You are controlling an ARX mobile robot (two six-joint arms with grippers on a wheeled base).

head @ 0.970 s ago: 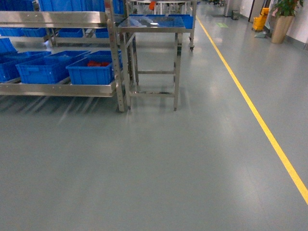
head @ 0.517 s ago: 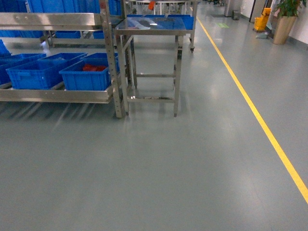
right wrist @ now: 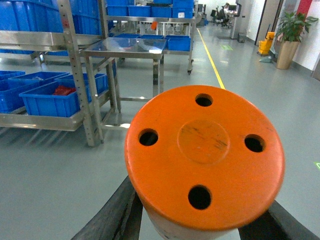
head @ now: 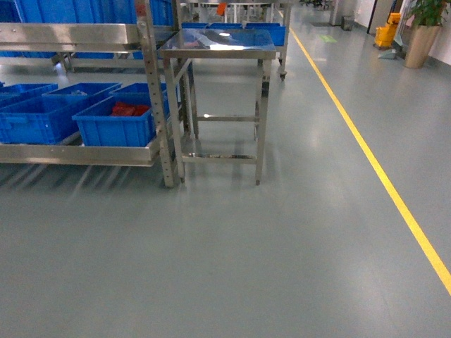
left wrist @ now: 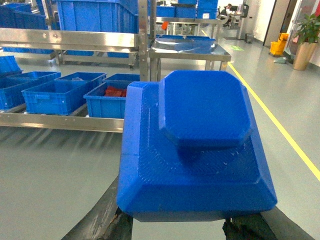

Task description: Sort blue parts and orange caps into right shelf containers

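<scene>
The left gripper (left wrist: pixel 175 227) held the blue part (left wrist: pixel 192 150) clamped between its dark fingers (left wrist: pixel 107 222), the stepped block filling that wrist view. The right gripper (right wrist: pixel 195 227) gripped the orange cap (right wrist: pixel 205 155), its four-holed face toward the camera. Ahead left stood the shelf (head: pixel 84 34) with the blue containers (head: pixel 113 127) on its lower level, beside a steel table (head: pixel 218 46).
</scene>
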